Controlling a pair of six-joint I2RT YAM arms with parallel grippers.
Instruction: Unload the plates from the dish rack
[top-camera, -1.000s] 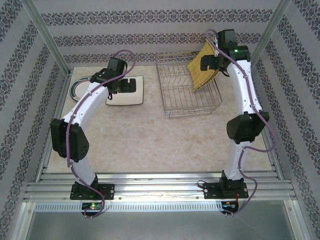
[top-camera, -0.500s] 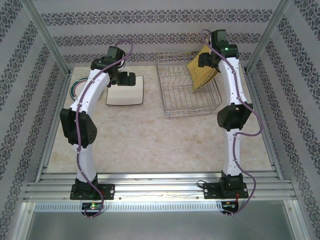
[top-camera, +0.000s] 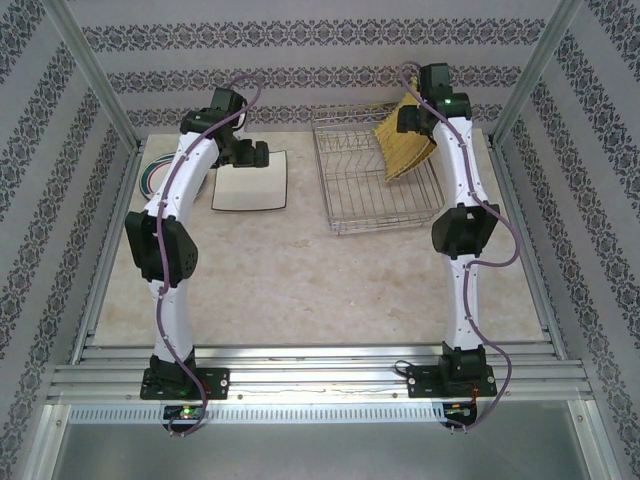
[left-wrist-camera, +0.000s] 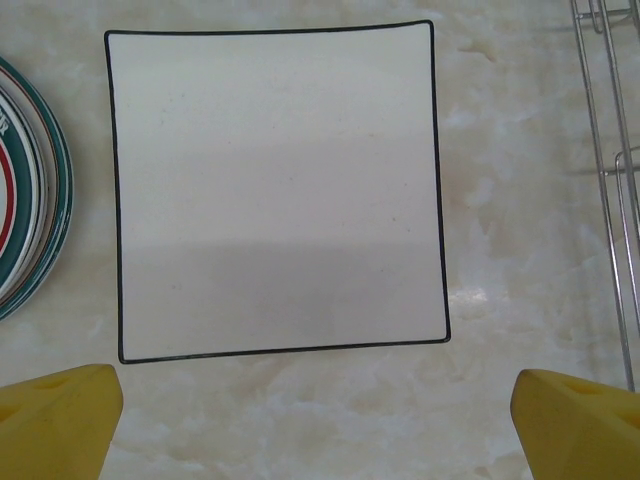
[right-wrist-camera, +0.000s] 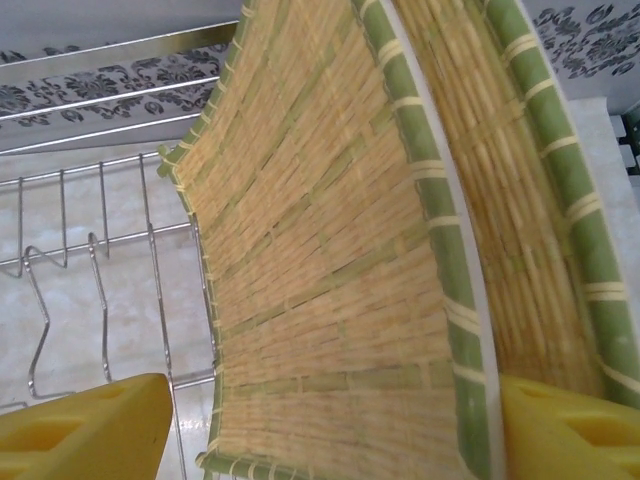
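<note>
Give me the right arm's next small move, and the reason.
Probably close the right gripper on the front yellow woven plate. Its fingertips stand either side of that plate with the jaws apart, one fingertip visibly short of it, and the plate leans in the dish rack. A firm pinch should come before any lift.

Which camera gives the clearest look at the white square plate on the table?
The left wrist view: the white square plate lies whole, seen straight down, its dark rim sharp. The top external view shows it small, its far part hidden under the left gripper.
</note>
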